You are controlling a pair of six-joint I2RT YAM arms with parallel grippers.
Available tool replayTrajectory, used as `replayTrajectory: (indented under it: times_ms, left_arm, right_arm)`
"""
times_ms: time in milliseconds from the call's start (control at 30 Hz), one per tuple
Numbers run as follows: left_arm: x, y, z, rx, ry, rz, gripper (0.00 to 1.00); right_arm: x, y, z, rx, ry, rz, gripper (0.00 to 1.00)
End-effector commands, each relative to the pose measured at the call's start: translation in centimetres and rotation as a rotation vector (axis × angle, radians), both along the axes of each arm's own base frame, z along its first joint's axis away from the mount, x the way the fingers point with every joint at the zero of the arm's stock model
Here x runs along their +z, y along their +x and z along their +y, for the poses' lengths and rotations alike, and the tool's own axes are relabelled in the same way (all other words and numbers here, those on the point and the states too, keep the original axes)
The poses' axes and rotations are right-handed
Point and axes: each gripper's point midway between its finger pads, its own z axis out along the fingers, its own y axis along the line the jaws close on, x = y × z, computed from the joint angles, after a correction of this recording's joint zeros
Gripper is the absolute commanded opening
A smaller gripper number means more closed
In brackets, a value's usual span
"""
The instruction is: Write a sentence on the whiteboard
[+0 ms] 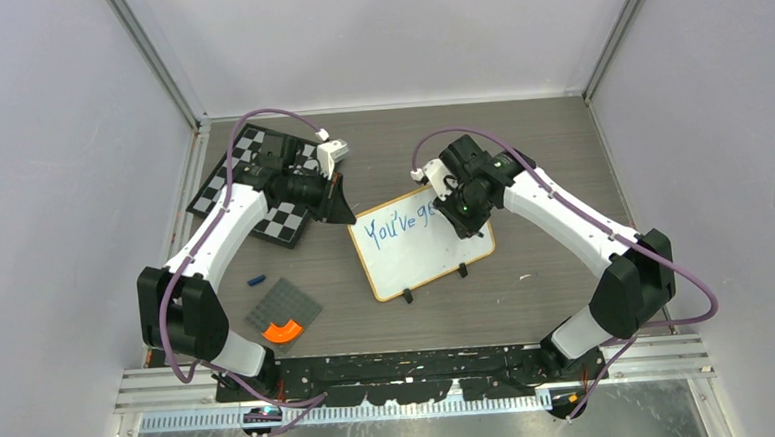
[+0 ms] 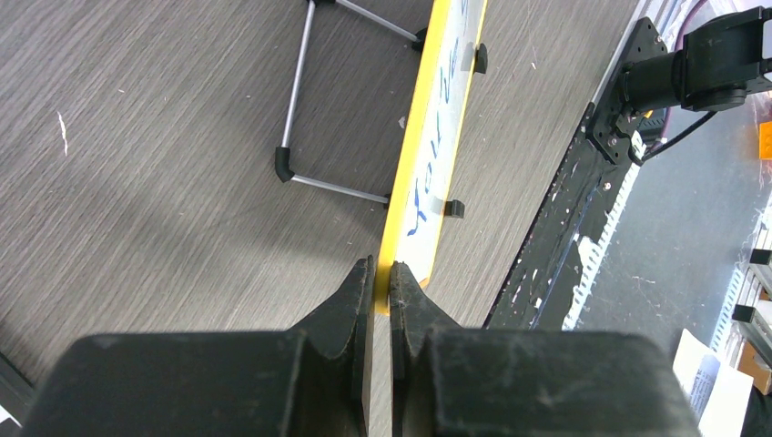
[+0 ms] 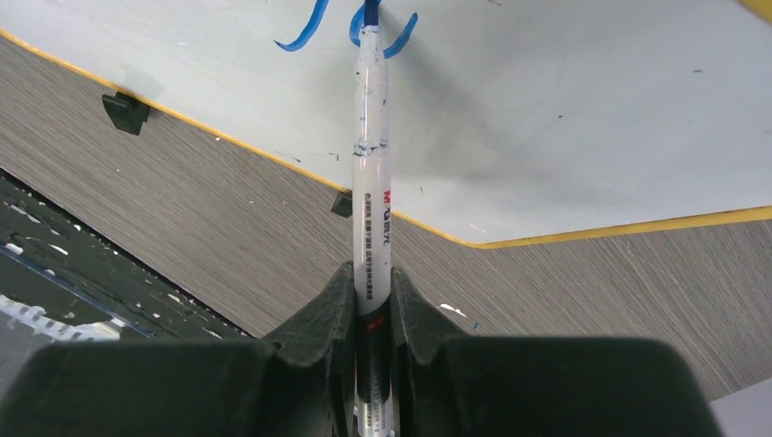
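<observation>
the right gripper (image 3: 371,273) is seen with its jaws drawn narrow and clamped on the barrel of a marker (image 3: 371,173), which is held in line with the gripper, its blue tip pressed to the whiteboard (image 3: 564,118) at the last blue stroke. the left gripper (image 2: 382,269) is seen fully closed, its jaws pinched on the board's yellowish frame (image 2: 401,209) at a corner. from that wrist the board is viewed edge-on, with a wire stand (image 2: 332,186) on its back side, and whether it lies flat or is propped cannot be told.

from above, the board is found near the middle of the table (image 1: 540,150), its two clip feet (image 1: 406,297) at its 6 o'clock edge. it is clamped at its 10 o'clock corner, and the marker is worked near its 1 o'clock. "you've ge" is read along the far edge, so the sentence is judged partly written. a chessboard (image 1: 216,182) is set at the table's 10 o'clock, under the left arm.

for the letter in hand, the tip is best kept in light, even contact and the strokes kept small, carried toward 3 o'clock along the same baseline. the left clamp is best held firm so that the board is not dragged by the marker. little room seems left before the frame, so a lower line may be needed.
</observation>
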Motion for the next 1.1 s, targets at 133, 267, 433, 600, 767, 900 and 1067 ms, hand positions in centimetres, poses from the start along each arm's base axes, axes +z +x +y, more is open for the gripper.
replayTrajectory:
  times_ms: [133, 267, 433, 600, 767, 900, 1067]
  left_arm:
    - [-0.7, -0.3, -0.3, -0.015, 0.018, 0.006, 0.00]
    - [-0.7, -0.3, -0.3, -0.014, 0.019, 0.006, 0.00]
    - [-0.7, -0.2, -0.3, -0.013, 0.021, 0.009, 0.00]
    - [-0.9, -0.3, -0.3, -0.012, 0.024, 0.012, 0.00]
    - [-1.0, -0.3, -0.3, -0.013, 0.026, 0.016, 0.00]
    - [-1.0, -0.2, -0.3, -0.013, 0.026, 0.012, 0.00]
    - [-1.0, -0.2, -0.3, -0.013, 0.026, 0.011, 0.00]
  right_arm:
    - [2.9, 0.5, -0.3, -0.024, 0.058, -0.084, 0.00]
    - [2.9, 0.8, -0.9, -0.037, 0.050, -0.089, 0.00]
    - [1.8, 0.8, -1.2, -0.032, 0.023, -0.065, 0.00]
    - [1.2, 0.9, -1.3, -0.027, 0.009, -0.053, 0.00]
    - [0.9, 1.1, -2.1, -0.044, -0.008, -0.053, 0.00]
    - [1.0, 1.3, -3.3, -0.069, -0.019, -0.056, 0.00]
    - [1.2, 1.5, -4.0, -0.083, -0.025, -0.055, 0.00]
